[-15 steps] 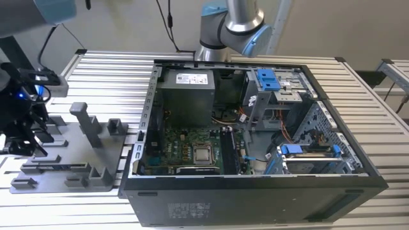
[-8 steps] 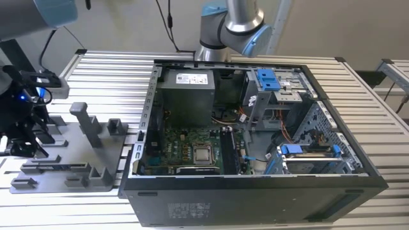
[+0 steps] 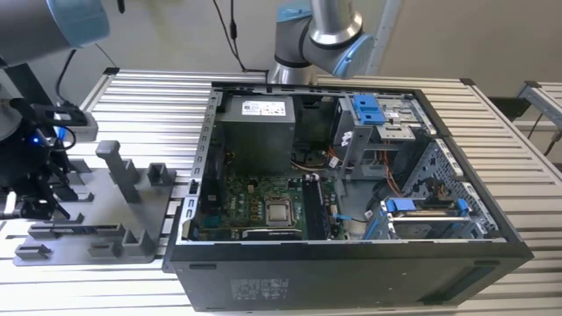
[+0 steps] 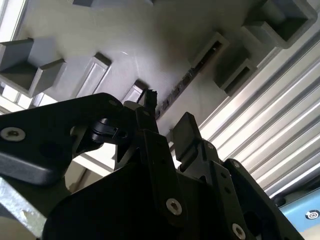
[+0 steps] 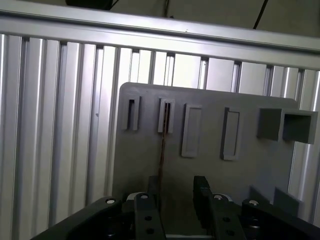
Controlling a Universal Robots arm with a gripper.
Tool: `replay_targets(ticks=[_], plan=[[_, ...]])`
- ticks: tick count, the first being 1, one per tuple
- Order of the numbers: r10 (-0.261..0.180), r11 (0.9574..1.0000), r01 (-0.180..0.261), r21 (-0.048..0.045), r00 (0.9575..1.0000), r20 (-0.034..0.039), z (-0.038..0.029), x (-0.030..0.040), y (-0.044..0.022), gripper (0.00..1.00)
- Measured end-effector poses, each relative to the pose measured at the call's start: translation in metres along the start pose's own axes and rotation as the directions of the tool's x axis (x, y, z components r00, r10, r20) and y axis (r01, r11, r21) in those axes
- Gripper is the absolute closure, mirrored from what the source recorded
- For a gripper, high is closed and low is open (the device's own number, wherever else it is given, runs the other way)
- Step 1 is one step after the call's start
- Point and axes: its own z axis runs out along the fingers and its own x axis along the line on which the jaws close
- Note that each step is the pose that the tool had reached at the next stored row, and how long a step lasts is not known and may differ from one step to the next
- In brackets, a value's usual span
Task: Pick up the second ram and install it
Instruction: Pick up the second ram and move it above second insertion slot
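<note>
Grey plate (image 5: 140,165) holds the second ram (image 5: 162,150) (edgewise) under the spread-fingered gripper (image 5: 176,192).

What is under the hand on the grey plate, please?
A thin memory stick stands on edge on the grey plate, just below the open hand. Its near end is hidden behind the hand.

This looks like a robotics lab bench. A grey-and-blue robot arm (image 3: 320,33) stands at the back of a ribbed aluminium table (image 3: 149,99), and cables (image 3: 233,33) hang down the wall behind. On the table sit an opened computer case (image 3: 351,280) and a grey fixture plate (image 3: 105,214), with a black gripper (image 5: 176,186) poised over the plate.
</note>
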Motion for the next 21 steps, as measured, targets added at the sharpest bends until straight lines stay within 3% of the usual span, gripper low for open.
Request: replay_targets(ticks=[14,21], plan=[[-0.022,0.9998,0.022,-0.0014,0.9998,0.0039,0.019,0.0012,0.0056,0.58],[-0.039,0.9992,0.039,-0.0026,0.9992,0.0039,0.0276,0.006,0.0059,0.58]])
